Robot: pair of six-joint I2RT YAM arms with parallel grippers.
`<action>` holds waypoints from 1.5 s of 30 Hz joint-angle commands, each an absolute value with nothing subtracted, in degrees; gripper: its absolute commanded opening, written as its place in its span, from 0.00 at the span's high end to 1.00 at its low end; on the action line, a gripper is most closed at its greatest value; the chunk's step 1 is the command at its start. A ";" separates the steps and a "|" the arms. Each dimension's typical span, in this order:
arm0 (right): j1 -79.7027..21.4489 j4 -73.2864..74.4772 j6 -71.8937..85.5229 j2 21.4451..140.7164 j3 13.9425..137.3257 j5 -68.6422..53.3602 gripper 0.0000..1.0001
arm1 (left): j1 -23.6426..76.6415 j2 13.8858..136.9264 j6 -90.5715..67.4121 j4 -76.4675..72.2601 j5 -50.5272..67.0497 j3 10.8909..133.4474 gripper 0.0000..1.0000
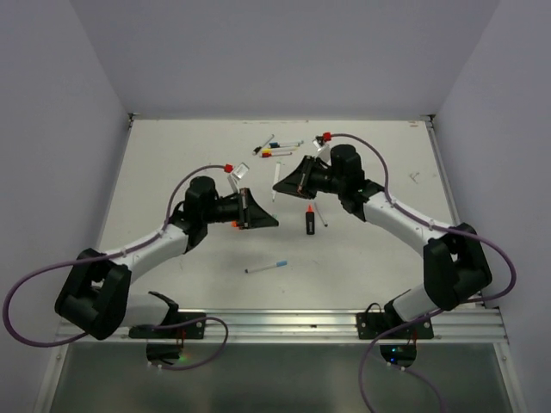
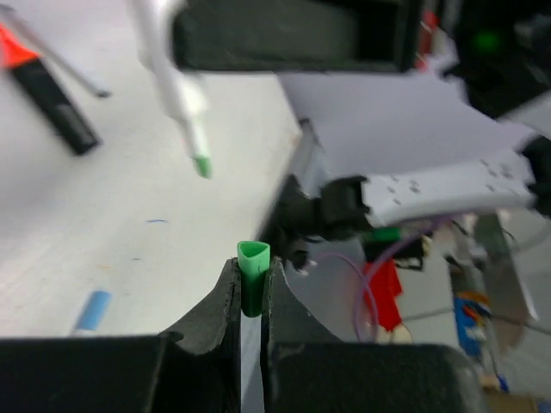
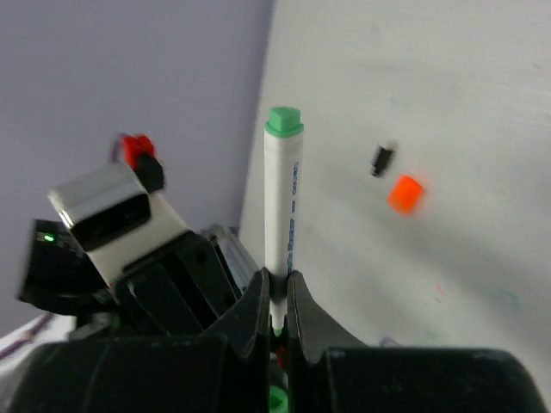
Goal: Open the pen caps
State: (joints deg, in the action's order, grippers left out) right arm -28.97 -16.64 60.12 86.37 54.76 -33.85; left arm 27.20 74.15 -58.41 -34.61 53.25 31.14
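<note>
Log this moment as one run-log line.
left gripper: shut on small green plastic cap | right gripper: shut on thin white pen | cap: off, clear of green nib

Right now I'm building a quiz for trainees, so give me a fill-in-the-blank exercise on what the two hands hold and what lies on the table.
1. The left hand is shut on a small ___ cap.
2. The right hand pinches a thin white ___.
3. The black highlighter on the table has an ___ end.
Missing words: green; pen; orange.
</note>
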 commanded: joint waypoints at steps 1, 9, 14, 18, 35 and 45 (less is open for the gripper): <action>-27.86 15.36 43.97 84.90 63.71 -23.31 1.00 | 26.37 76.01 -34.65 8.16 35.45 43.05 1.00; -21.89 41.20 28.05 86.48 68.47 -6.87 1.00 | 26.28 88.66 -26.90 18.02 20.22 53.60 1.00; -18.46 42.72 25.32 87.45 65.05 -4.31 1.00 | 26.28 94.47 -25.23 19.69 15.92 57.30 1.00; -18.28 41.31 23.82 91.04 64.25 -3.96 1.00 | 26.37 97.11 -24.35 19.77 14.86 58.36 1.00; -18.19 38.76 21.44 102.30 66.97 -1.93 1.00 | 26.28 100.02 -22.06 22.85 6.86 58.97 1.00; -18.19 40.34 20.39 104.24 69.78 -2.73 0.76 | 26.10 100.81 -22.76 23.73 5.54 58.18 0.71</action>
